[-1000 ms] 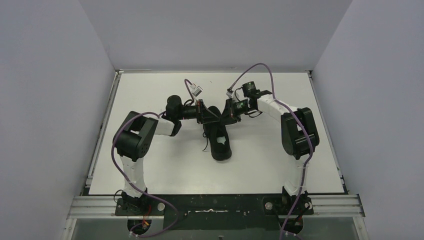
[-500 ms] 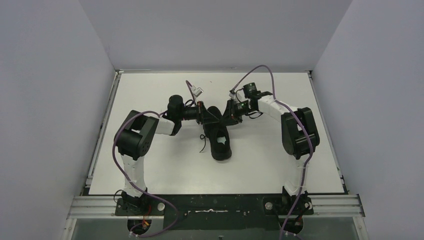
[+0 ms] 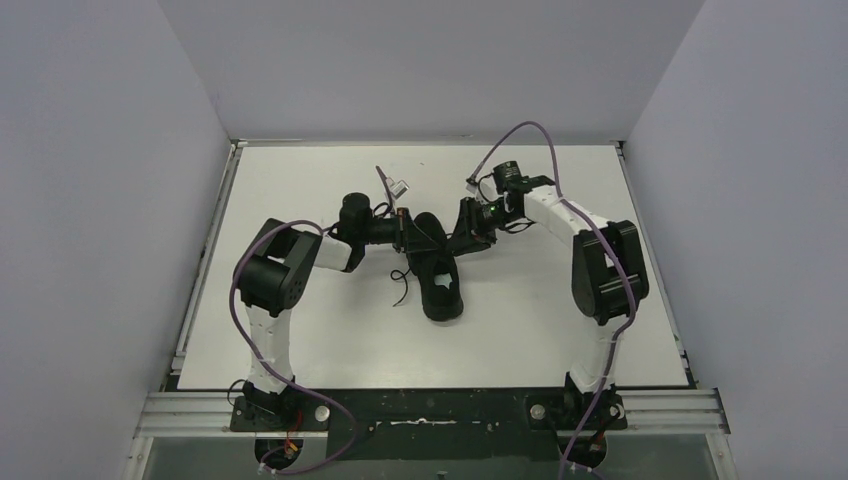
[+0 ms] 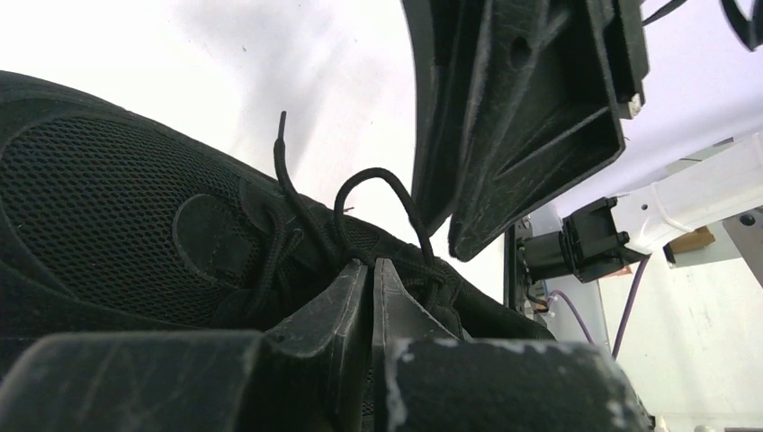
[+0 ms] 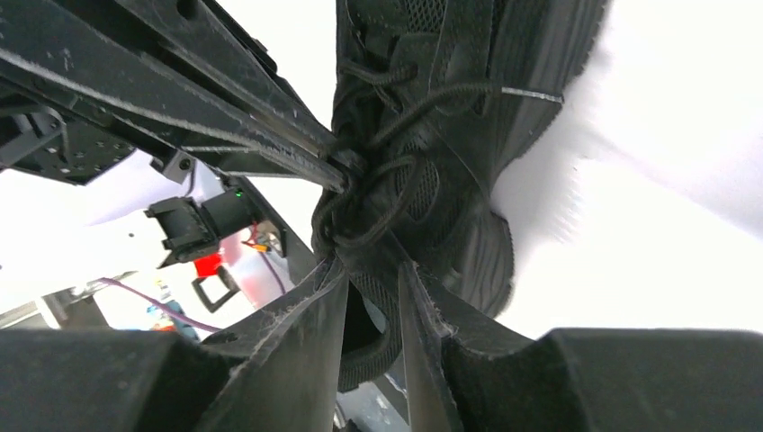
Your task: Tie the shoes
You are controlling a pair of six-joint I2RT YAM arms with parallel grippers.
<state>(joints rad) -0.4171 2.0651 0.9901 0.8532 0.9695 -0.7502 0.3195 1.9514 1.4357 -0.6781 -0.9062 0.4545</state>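
The all-black mesh low sneaker lies mid-way on the white surface, its bow apparently unfinished: left pincer clamped on the thin black laces, right pincer slightly apart.

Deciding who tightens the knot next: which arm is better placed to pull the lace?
Left, probably: the left gripper is shut on the lace loop over the shoe; the right gripper stands open, gripping nothing visible.

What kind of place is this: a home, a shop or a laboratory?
Probably a robotics laboratory: two arms bolted to a metal rail, a white table inside plain grey walls, and one black sneaker to handle.
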